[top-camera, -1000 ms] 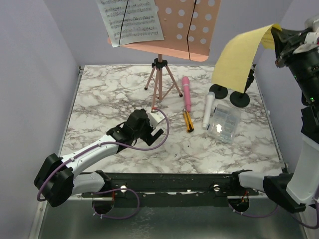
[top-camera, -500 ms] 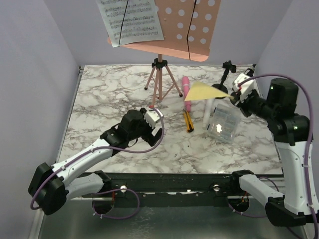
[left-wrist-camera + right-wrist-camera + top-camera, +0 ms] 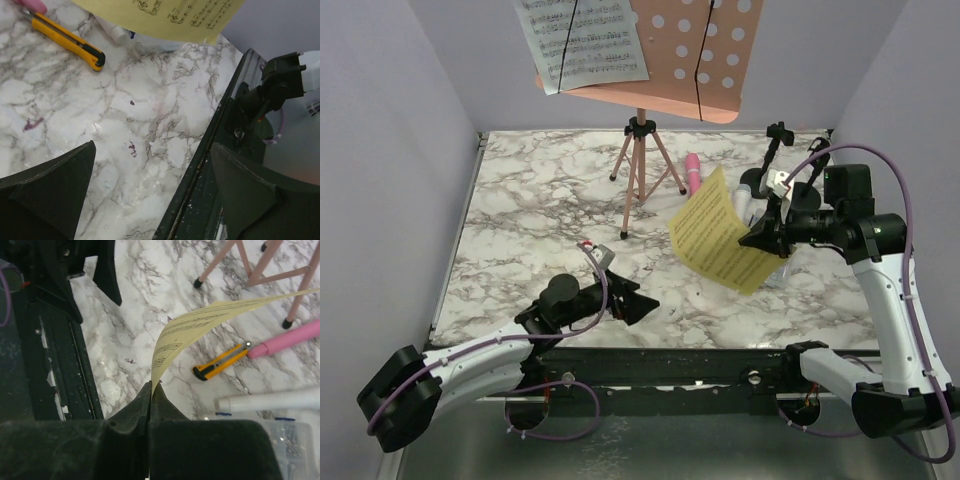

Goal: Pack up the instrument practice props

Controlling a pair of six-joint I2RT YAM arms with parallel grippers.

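Left arm pulled back from the tripod foot to the near-left of the marble table (image 3: 510, 200); right arm swung the yellow page lower and further left, now spread over mid-table.

Left gripper (image 3: 638, 306) (image 3: 150, 200) sits low near the front edge and points right. Fingers are wide apart with nothing between them.

White sheet-music page (image 3: 582, 42) lies on the pink perforated music rack (image 3: 705, 50) at back centre, on the left half, under a black strap. Rack sits on the pink tripod (image 3: 640, 165), upright, feet on the marble.

Pink toy microphone (image 3: 693, 172) (image 3: 295, 337) lies flat just right of the tripod, lower end hidden by the page in the top view.

Yellow sheet-music page (image 3: 720, 240) (image 3: 165, 17) (image 3: 200, 325) hangs curved in the air above the table, printed side up.

Yellow-and-black cutter (image 3: 67, 41) (image 3: 220, 365) lies flat, touching the pink mic's end.

White toy microphone (image 3: 270, 401) lies flat beside the clear plastic box (image 3: 287, 440).

Right gripper (image 3: 758, 242) (image 3: 151, 390) is pinched closed on the page's right edge.

Black mic mount (image 3: 776, 148) stands upright at back right; a second is partly hidden behind the right arm.
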